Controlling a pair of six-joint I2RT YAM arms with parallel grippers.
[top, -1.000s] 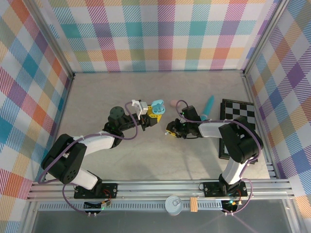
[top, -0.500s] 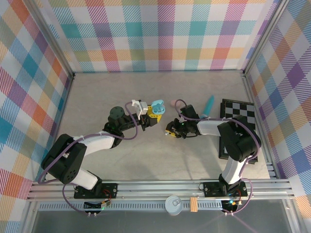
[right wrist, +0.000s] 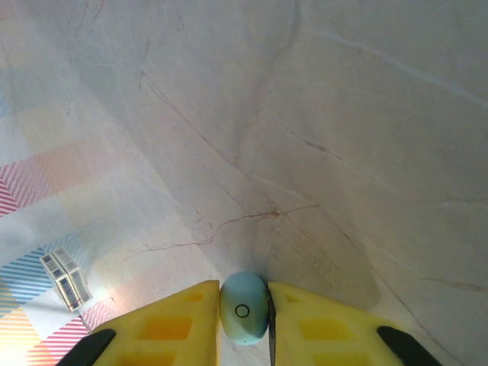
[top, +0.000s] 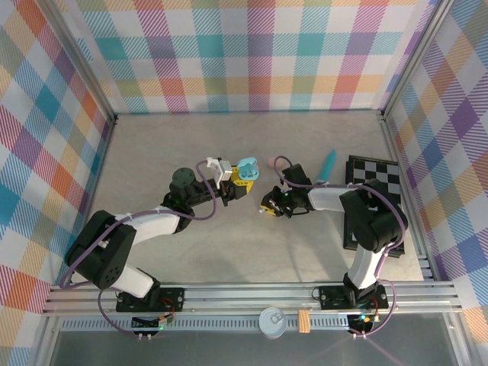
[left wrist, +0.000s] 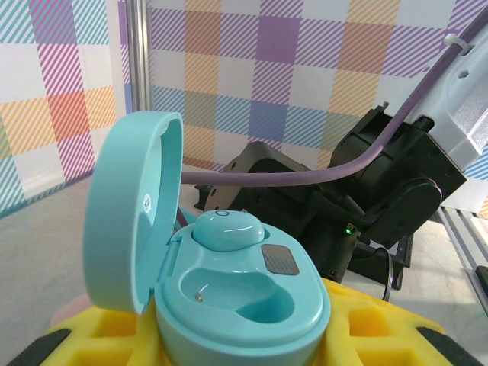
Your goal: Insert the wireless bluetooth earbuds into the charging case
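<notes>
Right end effector (right wrist: 244, 329) pinches earbud (right wrist: 242, 308) amid plaid walls (top: 244, 53) and marbled table (top: 229, 252).

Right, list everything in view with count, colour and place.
charging case: one, teal, lid open, in left gripper.
seated earbud: one, teal, in the case.
held earbud: one, teal, between right gripper's pads.
pink object: one, on table beyond right gripper.
strip: one, teal, beside checkerboard.
checkerboard: one, black-and-white, table's right.
can: one, silver, front rail.
left gripper: one, yellow pads, shut on case.
right gripper: one, yellow pads, shut on held earbud.
</notes>
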